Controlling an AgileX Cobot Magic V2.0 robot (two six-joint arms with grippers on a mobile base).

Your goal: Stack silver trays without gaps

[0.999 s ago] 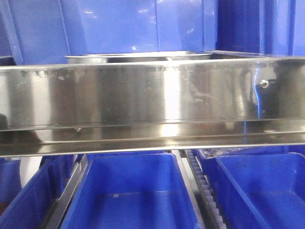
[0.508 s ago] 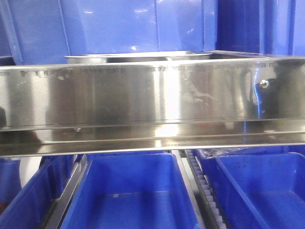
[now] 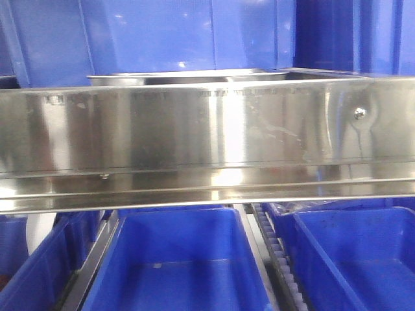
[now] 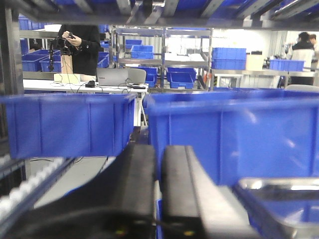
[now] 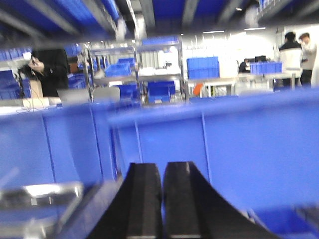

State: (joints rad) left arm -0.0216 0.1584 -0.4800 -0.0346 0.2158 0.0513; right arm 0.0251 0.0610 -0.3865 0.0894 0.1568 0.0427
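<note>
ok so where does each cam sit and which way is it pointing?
Front view: faces the shelf rail head on, with the silver tray rim just above it and blue bins below; no robot parts show.
Left wrist: behind the shut left gripper, looking over bins into the room; tray corner at lower right.
Right wrist: behind the shut right gripper, facing the same way; tray at lower left.
Shared: both wrist views see the person in black at back left.
</note>
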